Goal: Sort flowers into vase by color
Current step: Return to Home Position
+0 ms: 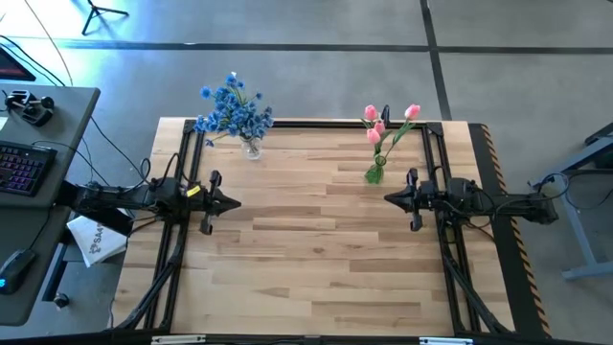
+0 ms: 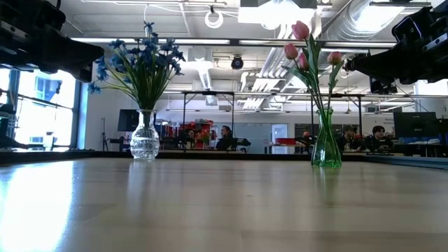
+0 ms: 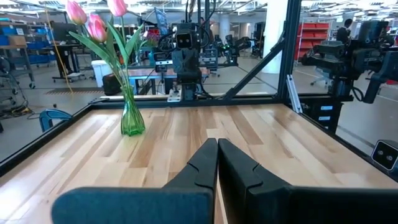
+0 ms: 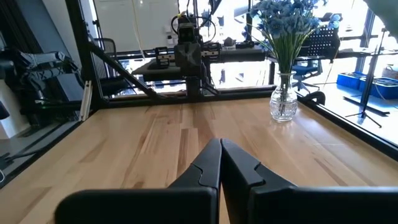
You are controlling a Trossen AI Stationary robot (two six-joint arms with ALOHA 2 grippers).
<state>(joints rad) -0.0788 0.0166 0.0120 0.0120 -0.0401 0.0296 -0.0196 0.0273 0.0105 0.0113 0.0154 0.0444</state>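
Blue blossom flowers (image 1: 233,107) stand with their stems in a clear glass vase (image 1: 252,148) near the far left of the table; I also see this vase (image 4: 283,102) in the right wrist view. Pink tulips (image 1: 388,122) stand in a green glass vase (image 1: 374,173) near the far right; the green vase (image 3: 132,118) shows in the left wrist view too. My left gripper (image 1: 236,202) is shut, raised over the table's left side and pointing right. My right gripper (image 1: 388,198) is shut, raised over the right side and pointing left. Neither touches anything.
A black metal frame (image 1: 316,123) runs along the table's far edge and sides. The wooden tabletop (image 1: 316,240) lies bare between the two grippers. A desk with a keyboard (image 1: 21,163) stands to the left of the table. People sit in the room beyond.
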